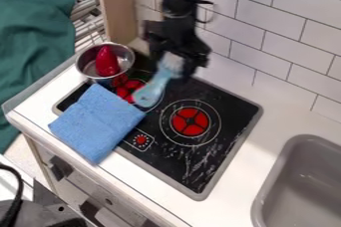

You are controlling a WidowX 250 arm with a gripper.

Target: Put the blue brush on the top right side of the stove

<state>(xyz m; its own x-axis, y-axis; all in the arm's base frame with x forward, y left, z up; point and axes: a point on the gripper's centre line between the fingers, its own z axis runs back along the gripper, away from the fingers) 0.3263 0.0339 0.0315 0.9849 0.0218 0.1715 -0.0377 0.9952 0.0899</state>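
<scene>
We've got the claw (178, 66) pinching the blue brush (152, 90) by its bristly end, handle slanting down-left over the stove (230, 116)! That grip likely leaves the handle free to clear the blue cloth (97, 122), down-left of our claw

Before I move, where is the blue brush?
In the camera view's upper middle, the brush slants down-left from the end effector, between the metal pot and the right-hand red burner.
</scene>
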